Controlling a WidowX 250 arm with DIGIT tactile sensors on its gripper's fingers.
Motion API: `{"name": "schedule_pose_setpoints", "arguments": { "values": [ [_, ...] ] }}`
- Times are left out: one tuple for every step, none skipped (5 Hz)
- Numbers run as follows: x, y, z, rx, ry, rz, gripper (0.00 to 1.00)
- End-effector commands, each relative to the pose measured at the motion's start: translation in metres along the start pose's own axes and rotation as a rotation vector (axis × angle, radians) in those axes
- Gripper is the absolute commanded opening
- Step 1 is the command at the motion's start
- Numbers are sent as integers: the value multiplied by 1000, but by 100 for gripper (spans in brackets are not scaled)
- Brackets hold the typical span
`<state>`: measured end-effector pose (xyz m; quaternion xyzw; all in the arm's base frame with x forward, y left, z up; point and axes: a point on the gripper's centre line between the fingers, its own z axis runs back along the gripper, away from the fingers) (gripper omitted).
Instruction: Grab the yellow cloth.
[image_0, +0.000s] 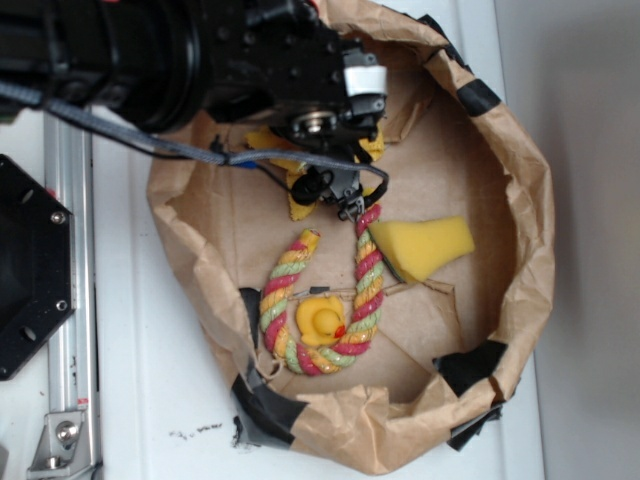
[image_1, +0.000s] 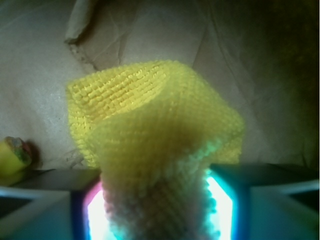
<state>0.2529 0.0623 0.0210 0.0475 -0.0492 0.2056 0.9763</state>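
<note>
On the white bench (image_0: 150, 400), a black plate (image_0: 30, 270) and a metal rail (image_0: 70, 300) sit along the left edge. Right of them stands a brown paper basket (image_0: 530, 250), its rim rolled down and patched with black tape (image_0: 262, 405). Inside, toward the basket's lower left wall, a striped rope (image_0: 365, 290) of red, yellow and green curls in a horseshoe, and a small yellow duck (image_0: 320, 320) sits within its curve. Above the rope, near the basket's upper wall, the black arm (image_0: 200, 50) reaches in from the upper left corner, and the pincer (image_1: 160, 210) is clamped on the yellow cloth (image_1: 150, 125). In the wrist view the cloth rises bunched between the two glowing fingers (image_1: 222, 205), its woven folds spreading above them over the paper floor. In the exterior view only yellow scraps of it show beneath the arm. A yellow sponge wedge (image_0: 425, 245) lies farther right, touching the rope's upper right end, toward the basket's right wall.
</note>
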Motion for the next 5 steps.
{"name": "schedule_pose_setpoints", "arguments": {
  "values": [
    [4, 7, 25, -41, -42, -26, 0],
    [10, 1, 70, -122, -60, -123, 0],
    [16, -23, 121, -232, -90, -215, 0],
    [21, -40, 172, -271, -59, -279, 0],
    [15, -49, 171, -243, -33, -326, 0]
  ]
}}
